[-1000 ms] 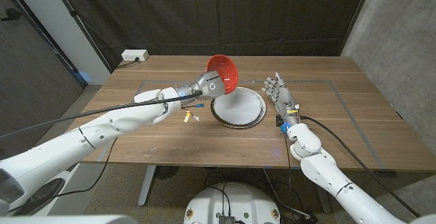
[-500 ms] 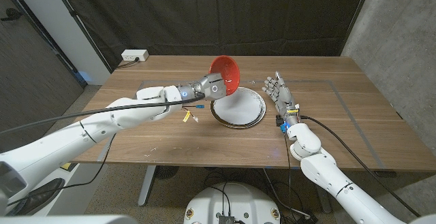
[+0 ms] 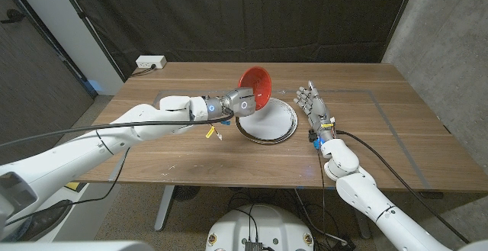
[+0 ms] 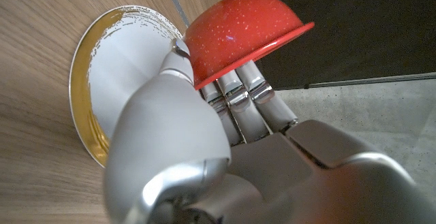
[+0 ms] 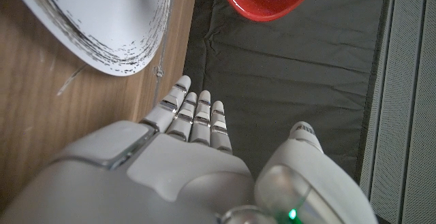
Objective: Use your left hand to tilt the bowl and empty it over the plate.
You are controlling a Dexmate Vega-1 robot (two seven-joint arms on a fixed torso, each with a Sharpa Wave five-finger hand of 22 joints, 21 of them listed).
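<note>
Bowl (image 3: 255, 86) is up off the table, red, tipped on its side with the open mouth facing toward the near side of the table, hanging over the near-left rim of the plate (image 3: 266, 120). The left hand (image 3: 238, 102) holds it from the left, fingers wrapped on the rim. In the left wrist view the fingers (image 4: 240, 88) run up under the red rim and the thumb sits against the bowl's speckled outside; the rest of the grip is buried behind the hand's own bulk, so can't tell how far the fingers reach inside.

Plate is white with a darker rim, sitting around the middle of the table (image 3: 366, 136), a bit toward the far edge. Can't make out anything lying on it from the head view, and the bowl's inside looks plain red from there, but it's small and I wouldn't swear to it.

Right hand (image 3: 314, 103) is just beside the plate's right edge, fingers apart and stretched toward the far edge, holding nothing. It isn't touching the wood.

Some small yellow and blue bits (image 3: 213, 131) hang by the left forearm, too tiny to identify. A white power strip (image 3: 150, 62) sits at the far-left corner.
</note>
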